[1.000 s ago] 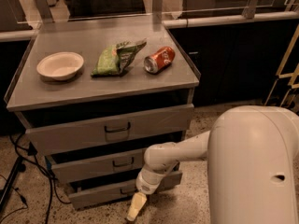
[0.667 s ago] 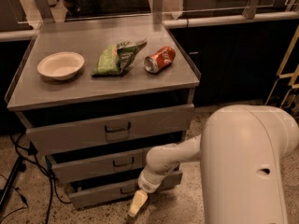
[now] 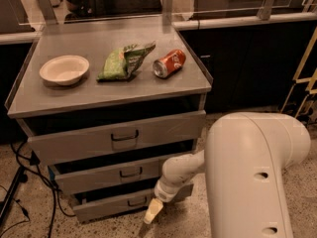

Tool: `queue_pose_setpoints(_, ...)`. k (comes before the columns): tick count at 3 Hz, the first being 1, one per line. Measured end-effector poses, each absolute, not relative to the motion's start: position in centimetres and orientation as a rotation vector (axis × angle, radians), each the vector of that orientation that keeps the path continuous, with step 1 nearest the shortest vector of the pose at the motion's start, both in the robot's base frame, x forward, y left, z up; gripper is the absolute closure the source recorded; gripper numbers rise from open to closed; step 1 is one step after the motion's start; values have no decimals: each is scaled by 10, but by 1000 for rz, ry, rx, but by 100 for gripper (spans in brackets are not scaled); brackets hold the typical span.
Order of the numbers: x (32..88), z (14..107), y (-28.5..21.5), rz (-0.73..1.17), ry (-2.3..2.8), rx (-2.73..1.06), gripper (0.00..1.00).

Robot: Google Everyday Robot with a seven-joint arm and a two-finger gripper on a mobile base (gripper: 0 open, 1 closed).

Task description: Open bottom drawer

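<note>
The bottom drawer is the lowest, narrowest grey front of the cabinet, with a small dark loop handle. It stands slightly out, with a dark gap above it. My gripper hangs from the white arm just right of that handle, in front of the drawer's right part, its pale tip pointing down towards the floor. Above are the middle drawer and the tallest top drawer.
On the cabinet top lie a white bowl, a green chip bag and a red soda can. My big white arm housing fills the lower right. Cables lie on the speckled floor at left.
The arm housing has shifted a little to the left. The gripper stays by the bottom drawer's front, and the drawer has not visibly moved.
</note>
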State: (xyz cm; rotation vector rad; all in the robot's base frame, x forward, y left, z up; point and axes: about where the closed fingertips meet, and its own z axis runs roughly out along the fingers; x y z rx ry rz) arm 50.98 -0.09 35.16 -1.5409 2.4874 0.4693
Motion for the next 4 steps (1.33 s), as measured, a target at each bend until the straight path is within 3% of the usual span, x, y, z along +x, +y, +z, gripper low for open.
queue_pose_setpoints(4,528,296,5,551,2435,-1568,0)
